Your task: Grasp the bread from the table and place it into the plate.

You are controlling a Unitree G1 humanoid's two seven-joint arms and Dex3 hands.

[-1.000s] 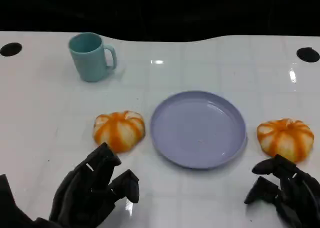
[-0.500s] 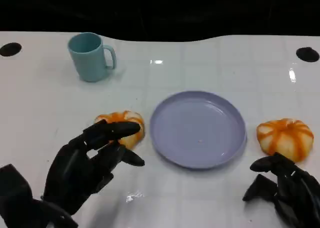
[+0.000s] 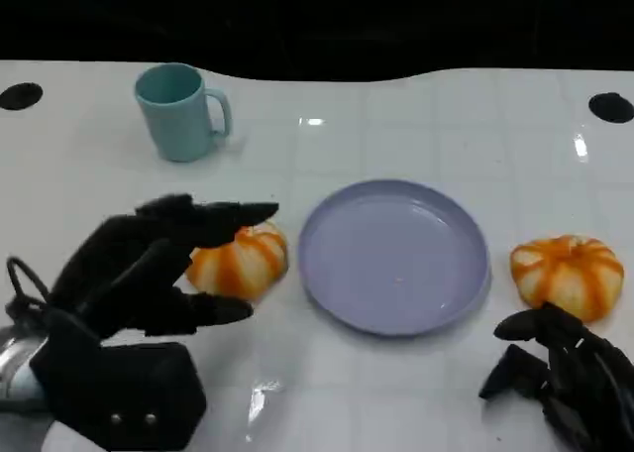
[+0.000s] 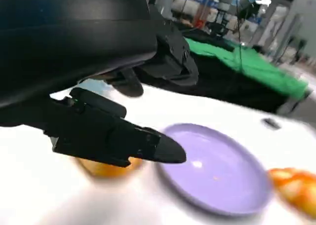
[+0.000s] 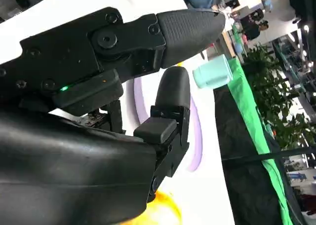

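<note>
Head view | left hand (image 3: 149,269) spread, empty — partly hides bread (image 3: 238,261) | plate (image 3: 394,256) bare

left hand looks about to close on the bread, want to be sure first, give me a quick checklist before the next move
1. Left hand open, holding nothing: ok, its fingers are spread.
2. Left hand lined up on the left bread: not yet, fingers are still above it, the bread not between them.
3. Plate free to receive bread: ok, nothing lies in it.
4. Path from bread to plate: ok, they sit side by side with nothing between.
5. Cup out of the way: ok, it stands farther back, apart from the hand.
6. Right hand clear of the plate: ok, it sits near the right bread, holding nothing.
</note>
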